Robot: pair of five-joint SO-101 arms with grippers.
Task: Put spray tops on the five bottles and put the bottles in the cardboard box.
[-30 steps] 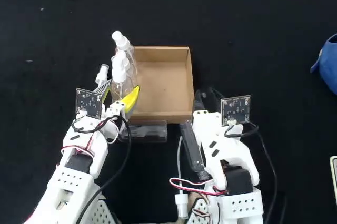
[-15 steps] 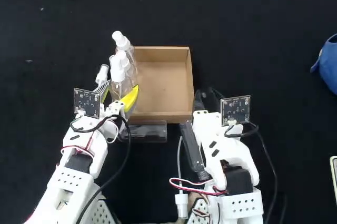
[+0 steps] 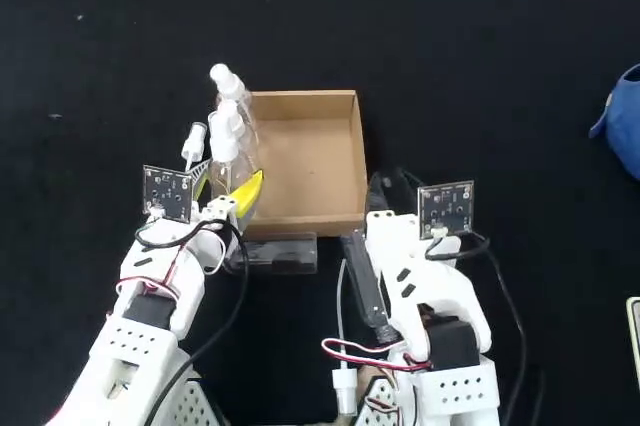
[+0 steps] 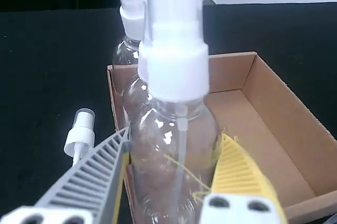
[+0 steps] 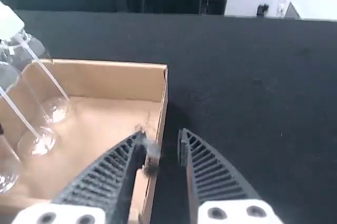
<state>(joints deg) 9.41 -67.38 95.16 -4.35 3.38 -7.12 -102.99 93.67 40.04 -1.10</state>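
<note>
Clear plastic spray bottle (image 4: pixel 171 108), top fitted, stands pinched between the left gripper's (image 4: pixel 174 135) fingers at the cardboard box's (image 4: pixel 274 103) left wall. I read the right gripper's (image 5: pixel 160 140) fingers as narrowly apart at the box's near corner, though contact is unclear. One loose spray top (image 4: pixel 78 140) lies outside.

No legible text, label, brand, number or sign on any bottle (image 4: pixel 174 145) or cardboard box (image 3: pixel 310 166)
</note>
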